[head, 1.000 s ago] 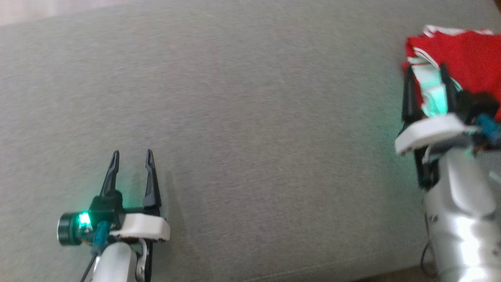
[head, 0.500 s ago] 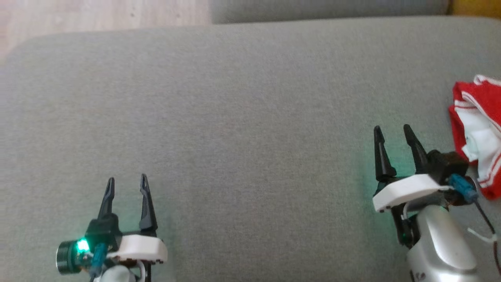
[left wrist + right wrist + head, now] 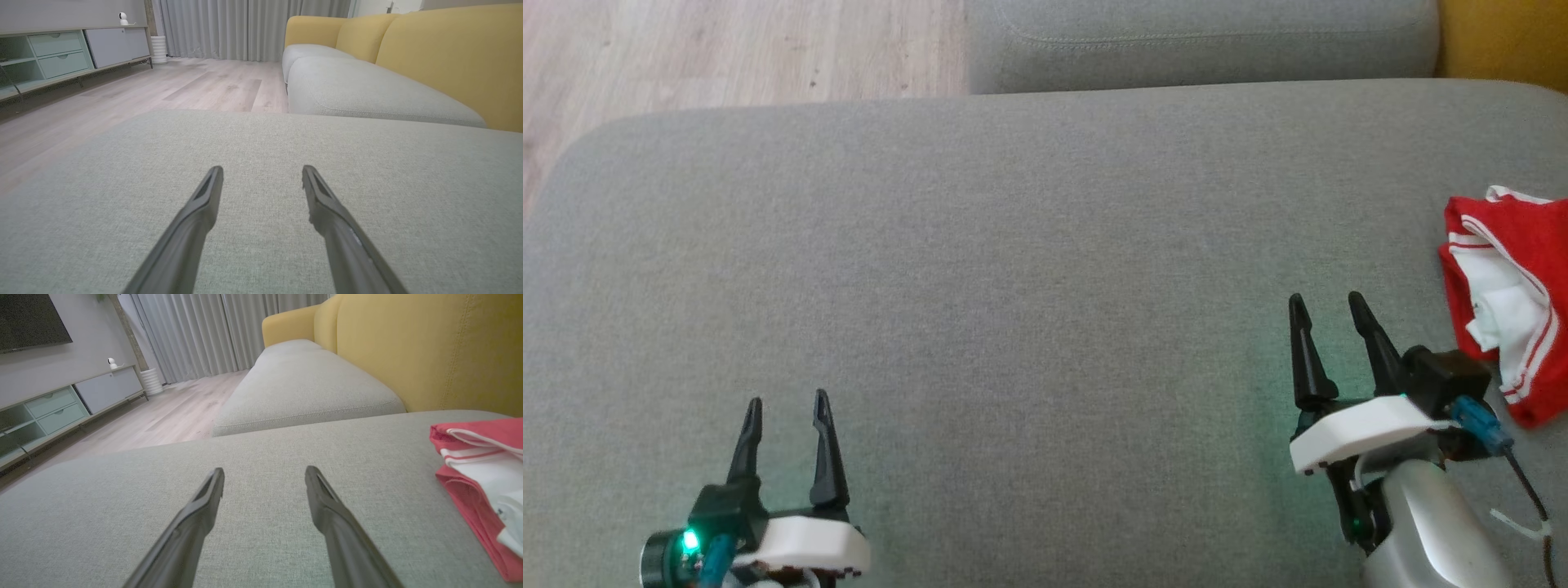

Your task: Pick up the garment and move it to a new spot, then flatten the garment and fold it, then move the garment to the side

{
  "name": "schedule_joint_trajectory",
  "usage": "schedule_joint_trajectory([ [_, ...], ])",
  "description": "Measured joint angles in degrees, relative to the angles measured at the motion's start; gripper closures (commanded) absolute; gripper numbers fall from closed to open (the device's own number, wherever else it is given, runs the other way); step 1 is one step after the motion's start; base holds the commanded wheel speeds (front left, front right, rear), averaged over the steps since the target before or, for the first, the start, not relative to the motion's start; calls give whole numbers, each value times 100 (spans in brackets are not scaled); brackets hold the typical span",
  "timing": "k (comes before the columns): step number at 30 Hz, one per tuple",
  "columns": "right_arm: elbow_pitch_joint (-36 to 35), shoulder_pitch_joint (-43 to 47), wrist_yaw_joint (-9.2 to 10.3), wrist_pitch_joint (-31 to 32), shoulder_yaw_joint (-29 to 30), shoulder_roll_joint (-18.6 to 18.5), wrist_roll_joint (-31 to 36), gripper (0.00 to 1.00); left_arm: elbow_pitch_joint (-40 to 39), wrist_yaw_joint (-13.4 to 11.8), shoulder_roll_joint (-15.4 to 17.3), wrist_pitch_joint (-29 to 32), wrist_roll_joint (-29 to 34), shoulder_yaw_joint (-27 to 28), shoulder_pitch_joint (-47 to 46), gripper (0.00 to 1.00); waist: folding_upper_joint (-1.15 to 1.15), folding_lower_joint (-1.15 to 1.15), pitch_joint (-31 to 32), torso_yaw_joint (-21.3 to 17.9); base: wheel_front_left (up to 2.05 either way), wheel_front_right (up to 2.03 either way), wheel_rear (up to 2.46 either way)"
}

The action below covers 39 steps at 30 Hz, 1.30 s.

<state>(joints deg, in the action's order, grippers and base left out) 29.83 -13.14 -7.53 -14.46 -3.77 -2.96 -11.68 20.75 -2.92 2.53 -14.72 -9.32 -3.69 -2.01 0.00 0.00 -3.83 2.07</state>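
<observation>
A red jersey (image 3: 1511,310) with white, red-striped trim lies in a compact bundle, seemingly folded, at the far right of a grey sofa cushion (image 3: 1045,245). White fabric faces up in its middle. Its right part runs past the picture's edge.

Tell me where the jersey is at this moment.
In the head view the jersey lies on the grey cushion at the far right edge, just right of the right gripper and clear of its jaws.
</observation>
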Motion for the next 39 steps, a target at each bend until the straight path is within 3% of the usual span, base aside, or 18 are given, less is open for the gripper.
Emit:
schedule_joint_trajectory([
  [1,-21,1,0,0,-12,0,0,100,1,20,-1,0,-2,0,1,100,0,0,13,-7,0,0,0],
  [8,367,371,0,47,-3,36,-109,100,414,49,-16,58,-122,-3,190,100,0,0,31,-19,0,0,0],
  [39,-46,423,0,543,259,36,-2028,100,210,252,-19,558,-2105,175,180,100,0,0,112,-64,0,0,0],
])
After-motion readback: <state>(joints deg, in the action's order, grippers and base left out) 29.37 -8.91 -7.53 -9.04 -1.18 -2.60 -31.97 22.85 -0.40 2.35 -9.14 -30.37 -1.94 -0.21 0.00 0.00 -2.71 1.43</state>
